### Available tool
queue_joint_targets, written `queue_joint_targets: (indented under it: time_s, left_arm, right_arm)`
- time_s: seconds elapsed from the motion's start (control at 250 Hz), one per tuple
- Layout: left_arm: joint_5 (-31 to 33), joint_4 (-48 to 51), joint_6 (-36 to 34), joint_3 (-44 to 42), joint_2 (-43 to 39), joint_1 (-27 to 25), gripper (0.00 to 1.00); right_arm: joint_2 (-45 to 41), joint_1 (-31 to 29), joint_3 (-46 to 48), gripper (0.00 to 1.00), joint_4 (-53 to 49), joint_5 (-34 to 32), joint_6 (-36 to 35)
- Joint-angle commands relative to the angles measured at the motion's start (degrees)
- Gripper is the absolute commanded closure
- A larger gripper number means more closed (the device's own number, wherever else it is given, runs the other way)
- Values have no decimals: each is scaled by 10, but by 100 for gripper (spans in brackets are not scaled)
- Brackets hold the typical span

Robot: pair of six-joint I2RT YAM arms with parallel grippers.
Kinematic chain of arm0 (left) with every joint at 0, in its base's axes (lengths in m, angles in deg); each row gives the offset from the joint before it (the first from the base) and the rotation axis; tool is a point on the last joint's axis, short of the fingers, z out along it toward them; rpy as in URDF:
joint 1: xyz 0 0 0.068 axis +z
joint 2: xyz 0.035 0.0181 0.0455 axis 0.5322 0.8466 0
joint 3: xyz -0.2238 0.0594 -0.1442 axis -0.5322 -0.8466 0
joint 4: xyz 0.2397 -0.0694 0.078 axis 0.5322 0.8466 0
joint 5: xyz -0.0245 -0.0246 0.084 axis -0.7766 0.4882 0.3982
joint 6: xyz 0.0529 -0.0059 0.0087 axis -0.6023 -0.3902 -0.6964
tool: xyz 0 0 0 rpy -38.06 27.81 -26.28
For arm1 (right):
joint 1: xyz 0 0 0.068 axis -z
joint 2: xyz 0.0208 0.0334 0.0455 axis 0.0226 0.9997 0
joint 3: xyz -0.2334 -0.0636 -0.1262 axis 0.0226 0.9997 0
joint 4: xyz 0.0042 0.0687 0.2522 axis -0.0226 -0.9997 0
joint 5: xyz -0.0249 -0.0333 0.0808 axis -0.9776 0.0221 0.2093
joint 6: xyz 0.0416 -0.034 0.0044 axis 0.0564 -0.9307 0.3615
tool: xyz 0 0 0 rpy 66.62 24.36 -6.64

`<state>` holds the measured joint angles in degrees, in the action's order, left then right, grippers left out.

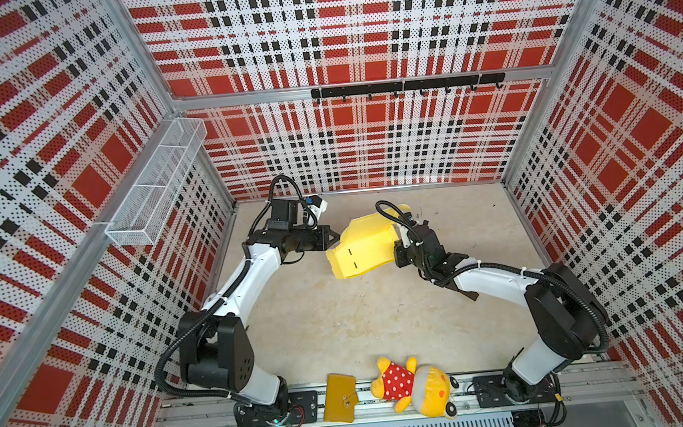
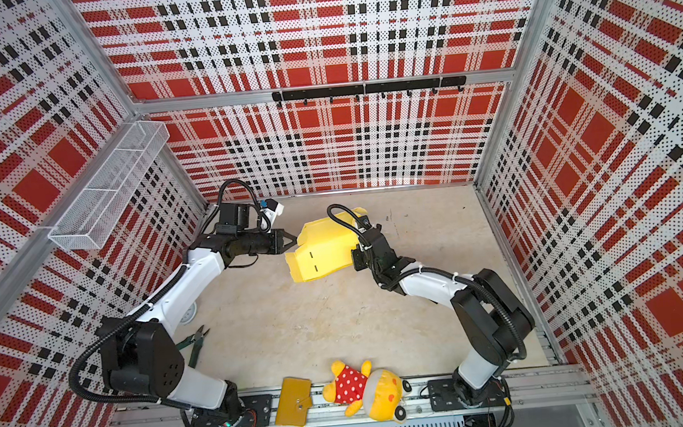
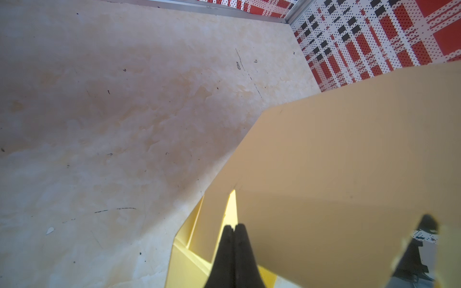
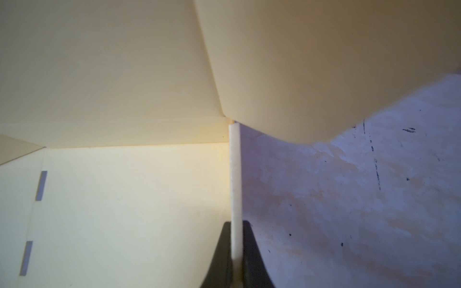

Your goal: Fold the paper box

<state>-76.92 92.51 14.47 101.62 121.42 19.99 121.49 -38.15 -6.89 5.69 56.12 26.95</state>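
Paper box [image 1: 361, 246], pale yellow die-cut cardboard with flaps bent up and two short slots showing, being held over the far middle of the beige tabletop [image 1: 340, 327], between the two arms in both top views. Right gripper [image 4: 235, 225] pinching a thin edge of the box wall, jaws closed on the cardboard, as appearing in the right wrist view. Left gripper [image 1: 336, 236] pointing at the box's left side, fingers [image 3: 225, 249] pressing together with nothing between them, tips lying just beside a flap; contact not discernible. Mustard-yellow wallet [image 1: 339, 398] and plush toy in a red dotted shirt [image 1: 416, 386] lying side by side on the near rail, well apart from the box. Green-handled pliers [image 2: 194, 345] lying beside the left arm in a top view. Wire mesh basket [image 1: 154, 187] hanging on the left wall; black hook rail [image 1: 407, 86] running along the back wall.
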Motion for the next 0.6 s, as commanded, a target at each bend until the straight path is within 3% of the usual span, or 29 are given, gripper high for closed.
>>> queue_joint_targets:
  time_s: [0.0, 0.22, 0.36, 0.596]
  left_arm:
    - [11, -9, 14, 1, 4, -9, 100]
    - [59, -14, 30, -3, 2, 4, 100]
    - [43, -30, 56, -2, 4, 23, 100]
    - [44, -25, 46, 2, 10, 9, 100]
  right_arm:
    - [-21, -6, -23, 100, 24, -46, 15]
    - [-15, -17, -32, 100, 41, -56, 14]
    - [-13, -26, -33, 100, 43, -61, 14]
    - [-11, -40, -32, 100, 49, -73, 26]
